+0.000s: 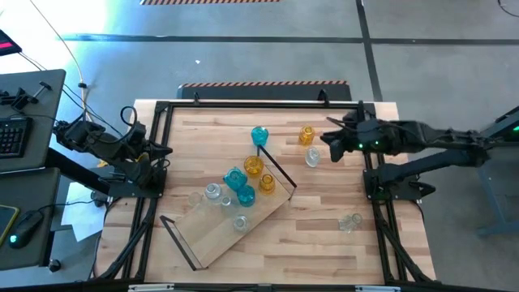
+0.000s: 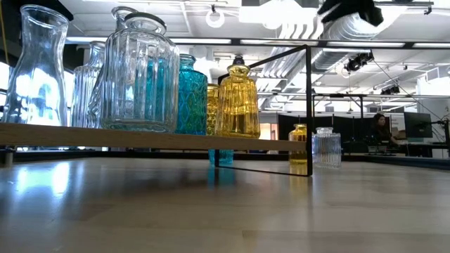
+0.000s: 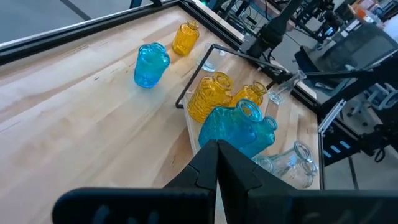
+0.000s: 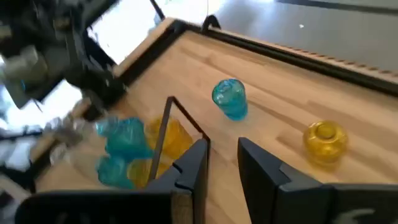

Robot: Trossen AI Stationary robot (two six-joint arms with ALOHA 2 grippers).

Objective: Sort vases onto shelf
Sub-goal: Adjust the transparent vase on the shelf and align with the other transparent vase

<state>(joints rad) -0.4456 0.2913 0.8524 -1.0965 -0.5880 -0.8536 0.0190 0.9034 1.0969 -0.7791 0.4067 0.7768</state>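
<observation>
Our right gripper (image 1: 331,139) sits in the upper right of the high view, fingers (image 4: 193,163) parted with bare air between them and nothing held. Just below it in that view stands a clear vase (image 1: 312,158), with an amber vase (image 1: 306,134) near the fingertips towards the upper edge. Our left gripper (image 1: 159,154) waits at the left table edge, fingers (image 3: 217,165) pressed shut and empty.

We judge the sort roughly half done. The shelf (image 1: 219,243) lies diagonally across the lower centre of the high view, and on its upper right half we count about seven vases: two amber (image 1: 253,165), two teal (image 1: 234,178) and some clear ones (image 1: 212,191). In the low view they stand upright in a crowded row on the board (image 2: 140,137). Left on the bare tabletop are the two by our right gripper, a teal vase (image 1: 259,135) at upper centre, and a clear vase (image 1: 349,221) at lower right, which seems to lie on its side, though we cannot be sure.

For room, the shelf's lower left half is bare. Its black wire frame (image 1: 278,169) rises at the near end, right between the loose vases and the cluster, so we would carry over or around it. The table's black rails (image 1: 243,104) bound every side.
</observation>
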